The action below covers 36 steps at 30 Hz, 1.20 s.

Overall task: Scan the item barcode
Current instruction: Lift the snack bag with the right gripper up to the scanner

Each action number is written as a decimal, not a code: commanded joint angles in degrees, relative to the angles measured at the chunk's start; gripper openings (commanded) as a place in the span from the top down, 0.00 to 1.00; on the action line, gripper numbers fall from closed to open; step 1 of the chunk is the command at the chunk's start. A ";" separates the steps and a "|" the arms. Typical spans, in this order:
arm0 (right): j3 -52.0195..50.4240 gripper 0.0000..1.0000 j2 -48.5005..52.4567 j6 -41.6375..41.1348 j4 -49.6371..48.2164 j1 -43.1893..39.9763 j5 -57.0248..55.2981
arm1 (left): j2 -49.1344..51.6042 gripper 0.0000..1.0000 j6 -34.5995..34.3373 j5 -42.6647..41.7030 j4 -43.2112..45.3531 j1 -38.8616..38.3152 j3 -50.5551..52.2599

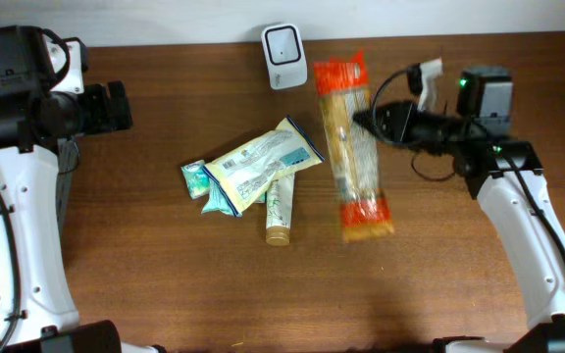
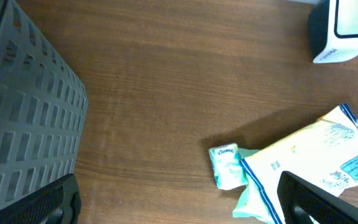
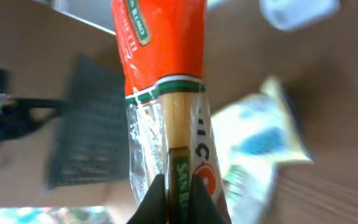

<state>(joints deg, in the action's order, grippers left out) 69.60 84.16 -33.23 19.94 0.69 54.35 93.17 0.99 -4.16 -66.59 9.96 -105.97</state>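
Observation:
The item is a long spaghetti packet (image 1: pixel 353 147) with orange ends, held up in the air lengthwise, right of the table's middle. My right gripper (image 1: pixel 366 120) is shut on its upper half from the right side. In the right wrist view the black fingers (image 3: pixel 161 200) pinch the clear and orange packet (image 3: pixel 163 74) at its middle; that view is blurred. A white barcode scanner (image 1: pixel 283 44) stands at the back edge, just left of the packet's top end. My left gripper (image 1: pixel 116 106) hangs open at the far left, nothing between its fingers (image 2: pixel 39 205).
A white and blue pouch (image 1: pixel 263 162) lies over a tube (image 1: pixel 279 211) and a teal tissue packet (image 1: pixel 195 178) at the table's middle. The left wrist view shows a grey slatted basket (image 2: pixel 23 112), the pouch (image 2: pixel 309 162) and the scanner (image 2: pixel 344 31).

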 commanded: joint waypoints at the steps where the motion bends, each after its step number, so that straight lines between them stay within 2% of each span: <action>1: 2.10 0.96 -2.08 -26.84 -20.13 0.37 12.63 | -0.20 0.01 -0.15 -0.59 0.04 0.33 -0.44; 3: 2.10 0.96 -2.05 -38.84 -35.43 -0.35 12.52 | -0.20 0.01 -0.15 -0.59 0.04 0.33 -0.44; 6: 2.10 0.96 -2.05 -49.94 -49.59 -2.78 11.82 | -0.20 0.01 -0.13 -0.59 0.04 0.33 -0.44; 9: 2.10 0.96 -2.05 -50.47 -51.49 -4.52 11.85 | -0.20 0.01 -0.15 -0.59 0.04 0.33 -0.44; 11: 2.10 0.96 -1.99 -43.60 -50.82 -3.69 12.41 | -0.20 0.01 -0.13 -0.59 0.04 0.33 -0.44; 12: 2.10 0.96 -1.99 -38.32 -47.19 -2.62 12.52 | -0.20 0.01 -0.13 -0.59 0.04 0.33 -0.44; 16: 2.10 0.96 -1.92 -16.09 -22.58 2.49 4.02 | -0.20 0.01 -0.15 -0.59 0.04 0.33 -0.44; 17: 2.10 0.96 -1.92 -8.66 -14.47 4.74 -2.08 | -0.20 0.01 -0.15 -0.59 0.04 0.33 -0.44; 21: 4.52 0.96 -1.16 9.86 1.88 16.02 -29.49 | -0.20 0.01 -0.15 -0.59 0.04 0.33 -0.44; 24: 8.28 0.96 1.49 20.00 5.57 26.23 -51.12 | -0.20 0.01 -0.15 -0.59 0.04 0.33 -0.44; 26: 8.72 0.96 3.82 27.43 0.13 31.89 -64.46 | -0.20 0.01 -0.15 -0.59 0.04 0.33 -0.44; 28: 8.72 0.96 6.95 35.98 -8.22 34.45 -71.95 | -0.20 0.01 -0.15 -0.59 0.04 0.33 -0.44; 31: 8.72 0.96 13.16 54.16 -23.26 34.88 -75.87 | -0.20 0.01 -0.15 -0.59 0.04 0.33 -0.44; 33: 8.72 0.96 19.76 72.63 -37.48 34.88 -77.35 | -0.20 0.01 -0.15 -0.59 0.04 0.33 -0.44; 36: 8.72 0.96 27.08 88.43 -55.58 34.82 -77.29 | -0.20 0.01 -0.15 -0.59 0.04 0.33 -0.44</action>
<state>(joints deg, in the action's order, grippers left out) 75.92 107.77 33.82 -24.64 35.31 -20.08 93.21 0.99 -4.14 -66.57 9.96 -105.97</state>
